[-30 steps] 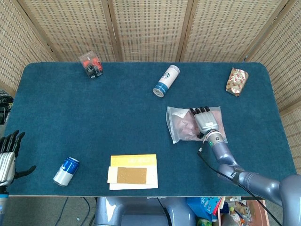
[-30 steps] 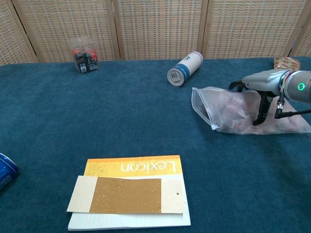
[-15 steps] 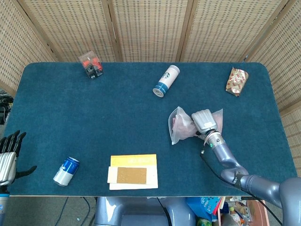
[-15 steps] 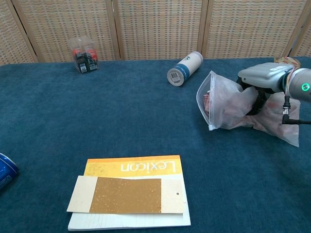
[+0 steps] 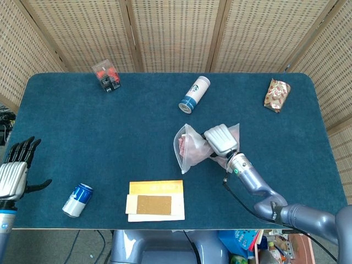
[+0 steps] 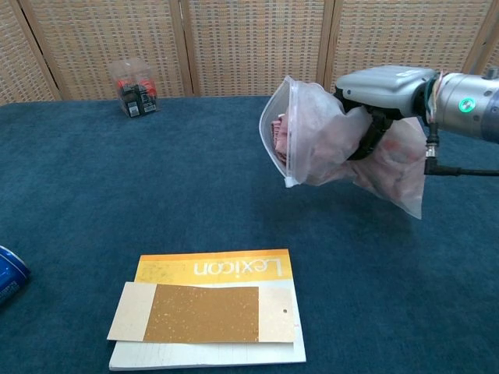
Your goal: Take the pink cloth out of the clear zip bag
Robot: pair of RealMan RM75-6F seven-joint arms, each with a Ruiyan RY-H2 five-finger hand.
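Right hand fingers clamp the clear plastic zip bag off the table; crumpled pink cloth inside, extraction pending; left hand spread, moving.

A blue-carpeted table stands before a folding woven wicker screen with wooden frames.

Pink cloth mostly veiled by the cloudy clear plastic zip bag, right hand's fingers buried in the bag's folds, blue drink can cut by chest view's left edge, white cup there hidden behind the bag.
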